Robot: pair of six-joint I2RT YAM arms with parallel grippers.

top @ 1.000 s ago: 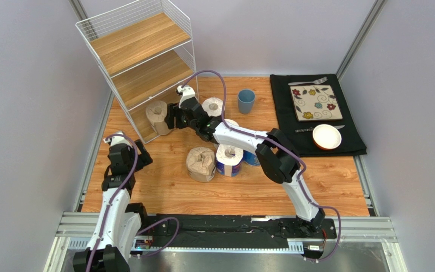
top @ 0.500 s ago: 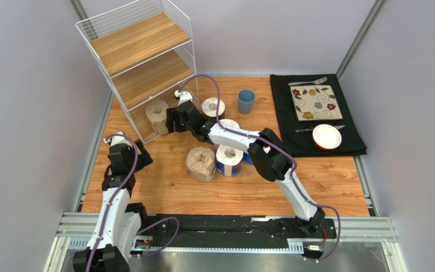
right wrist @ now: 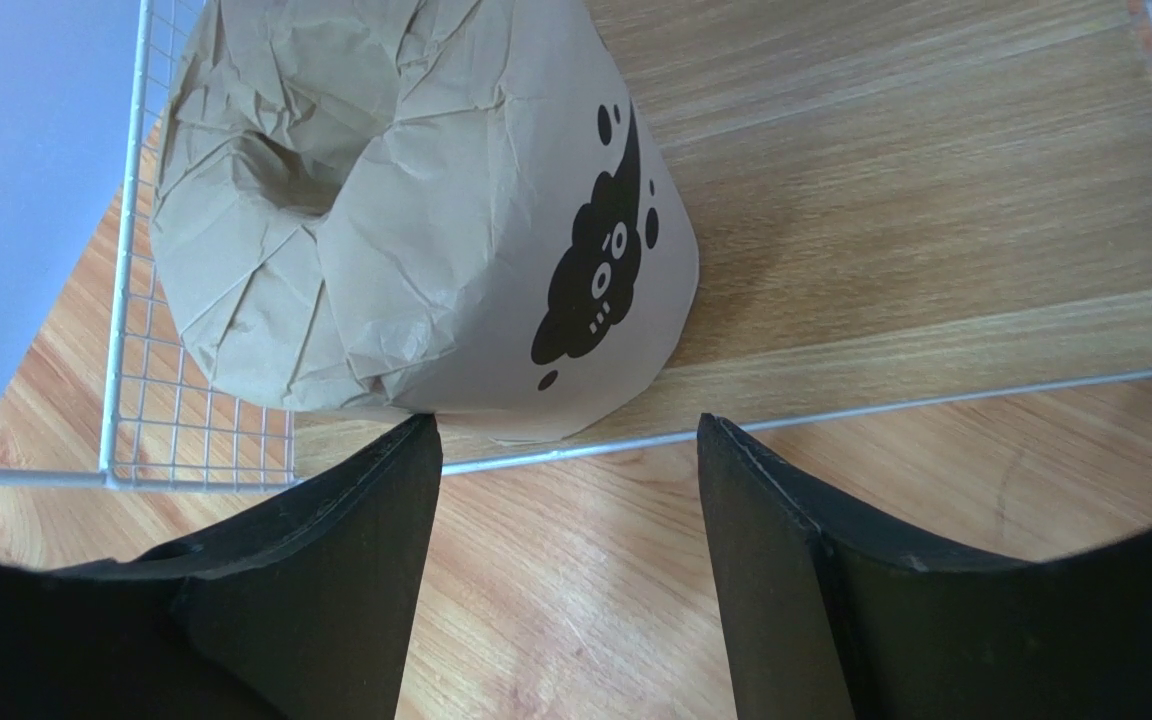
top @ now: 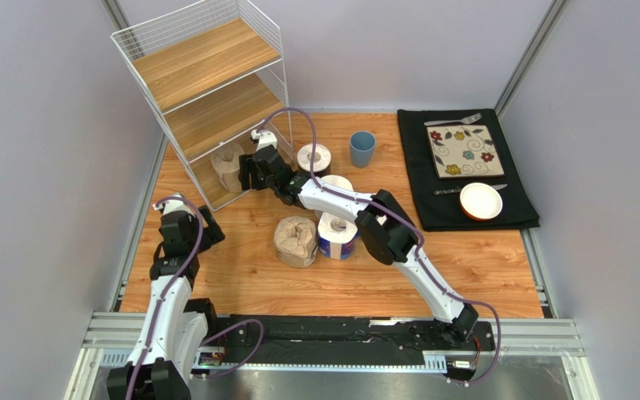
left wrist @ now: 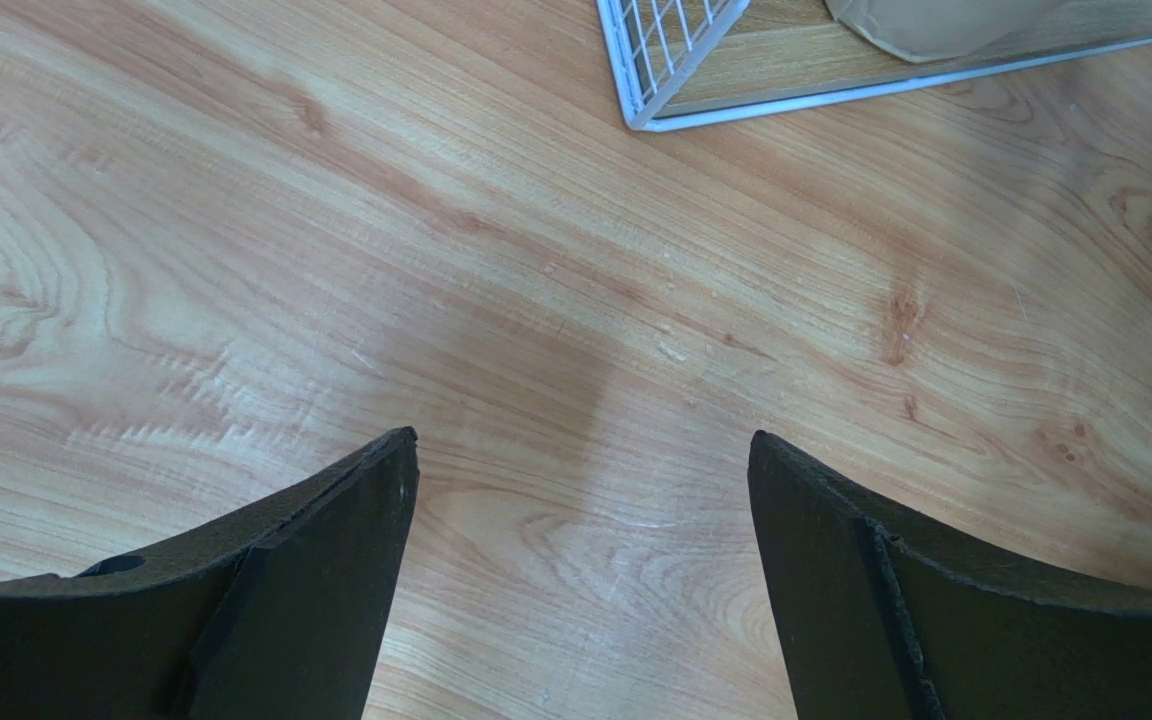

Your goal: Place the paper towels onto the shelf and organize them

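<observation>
- The right fingers (right wrist: 334, 578) are standing wide apart, gripping nothing; the right gripper (right wrist: 560, 438) is pointing at a brown roll (right wrist: 432, 225) just past its tips.
- The right wrist view alone is showing the roll's crumpled wrap and black print (right wrist: 597, 263), and the roll is sitting on the shelf (right wrist: 913, 405) board, close behind the front wire.
- The top view is adding that this is the bottom board, with the right arm (top: 340, 200) reaching across to it.
- The left fingers (left wrist: 282, 600) are also spreading wide over the table (left wrist: 537, 270); the left gripper (left wrist: 582, 450) is holding nothing.
- Only the top view is showing a second brown roll (top: 296, 240) just beside a blue roll (top: 337, 236), well apart from the shelf.
</observation>
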